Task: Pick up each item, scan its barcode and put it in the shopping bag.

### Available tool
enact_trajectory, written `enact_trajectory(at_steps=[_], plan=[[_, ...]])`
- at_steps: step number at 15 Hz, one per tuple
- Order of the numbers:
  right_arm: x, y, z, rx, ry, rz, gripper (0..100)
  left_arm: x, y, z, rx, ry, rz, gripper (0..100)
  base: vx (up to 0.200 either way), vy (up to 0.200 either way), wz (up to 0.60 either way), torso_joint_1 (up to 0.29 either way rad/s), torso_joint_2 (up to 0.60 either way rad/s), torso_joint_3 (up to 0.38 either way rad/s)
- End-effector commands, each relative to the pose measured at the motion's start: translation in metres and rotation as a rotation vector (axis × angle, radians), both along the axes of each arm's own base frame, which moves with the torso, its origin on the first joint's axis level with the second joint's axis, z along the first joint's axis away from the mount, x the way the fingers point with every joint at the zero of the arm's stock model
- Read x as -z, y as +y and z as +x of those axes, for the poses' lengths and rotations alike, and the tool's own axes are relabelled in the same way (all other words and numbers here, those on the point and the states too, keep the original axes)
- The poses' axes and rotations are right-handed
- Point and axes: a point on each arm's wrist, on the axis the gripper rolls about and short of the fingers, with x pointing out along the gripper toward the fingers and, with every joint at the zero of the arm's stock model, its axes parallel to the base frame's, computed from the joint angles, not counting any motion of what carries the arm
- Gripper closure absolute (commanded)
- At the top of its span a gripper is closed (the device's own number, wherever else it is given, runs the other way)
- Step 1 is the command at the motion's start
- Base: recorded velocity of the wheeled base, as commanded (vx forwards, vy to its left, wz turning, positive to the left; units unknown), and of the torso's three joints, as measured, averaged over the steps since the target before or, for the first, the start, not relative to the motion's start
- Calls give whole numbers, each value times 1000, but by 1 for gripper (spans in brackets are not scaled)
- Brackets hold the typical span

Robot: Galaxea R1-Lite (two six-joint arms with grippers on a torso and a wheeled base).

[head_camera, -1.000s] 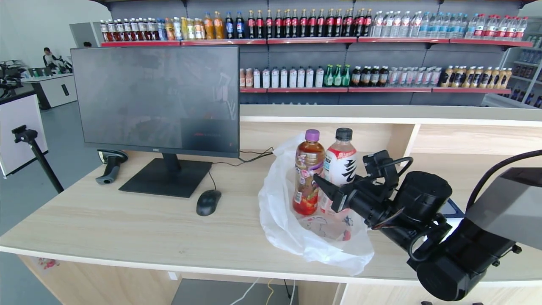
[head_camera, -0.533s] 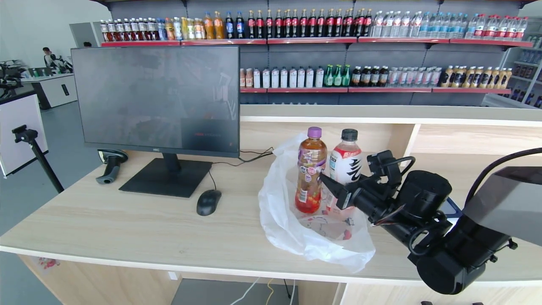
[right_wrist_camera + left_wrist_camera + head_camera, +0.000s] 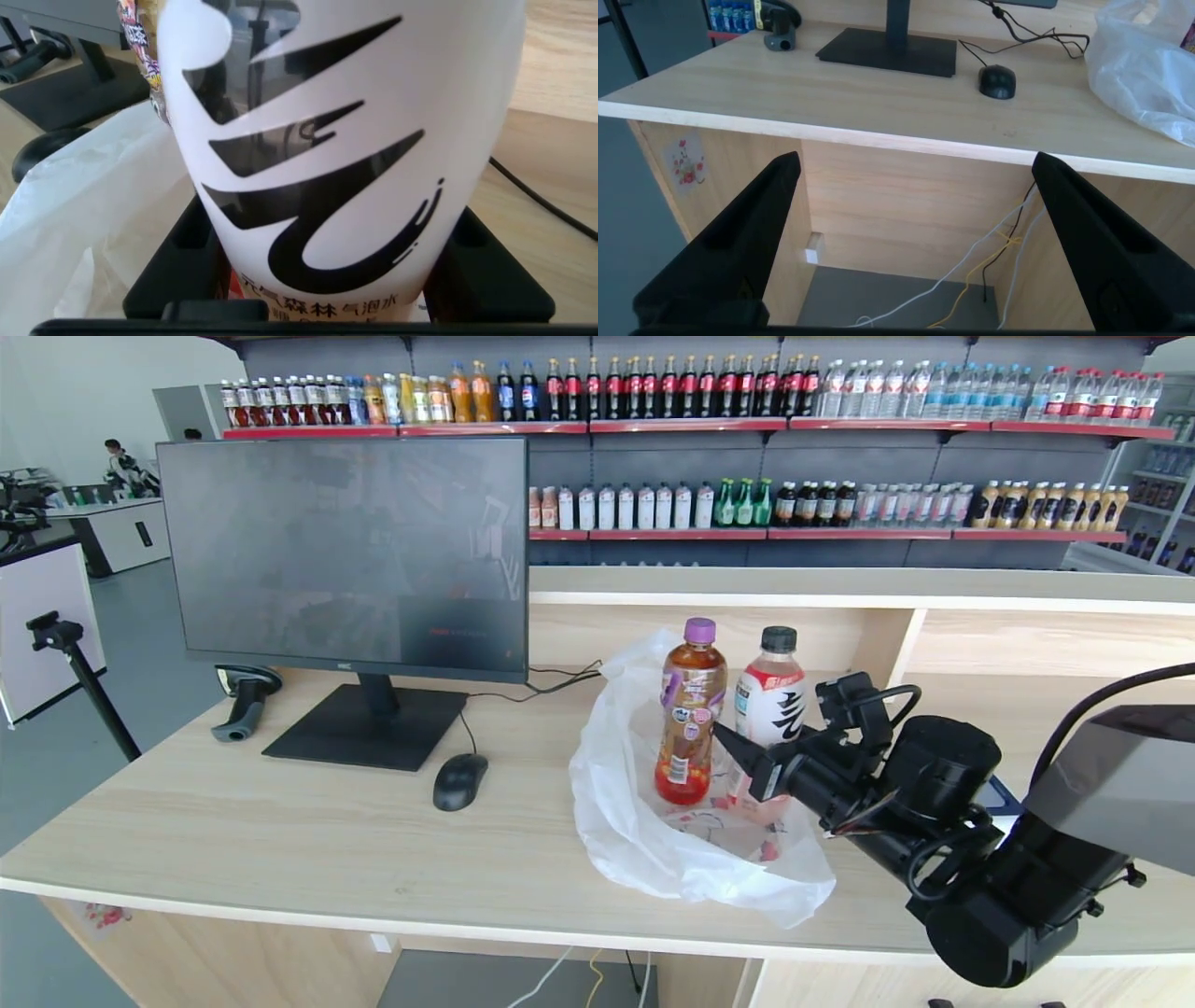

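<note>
On the wooden counter, the right pincer clamps the white-labelled bottle in the shopping bag. Nudging the purple-capped tea bottle just beside it could topple that bottle.

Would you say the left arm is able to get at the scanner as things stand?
Probably not directly: the left gripper sits open below the counter edge, while the scanner lies on top beside the monitor stand. Once raised, its way looks free.

Wooden counter, dark drink shelves behind, grey floor, white wall
</note>
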Motion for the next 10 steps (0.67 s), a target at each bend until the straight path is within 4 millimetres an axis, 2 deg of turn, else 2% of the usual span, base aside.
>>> enact_trajectory(at_steps=[1, 10], plan=[[2, 1, -2, -4, 8, -3, 100, 0, 0, 0, 0, 0, 0, 0, 0, 0, 0, 0, 0, 0], [12, 2, -15, -25, 61, -27, 100, -1, 0, 0, 0, -11, 20, 0, 0, 0, 0, 0, 0, 0]])
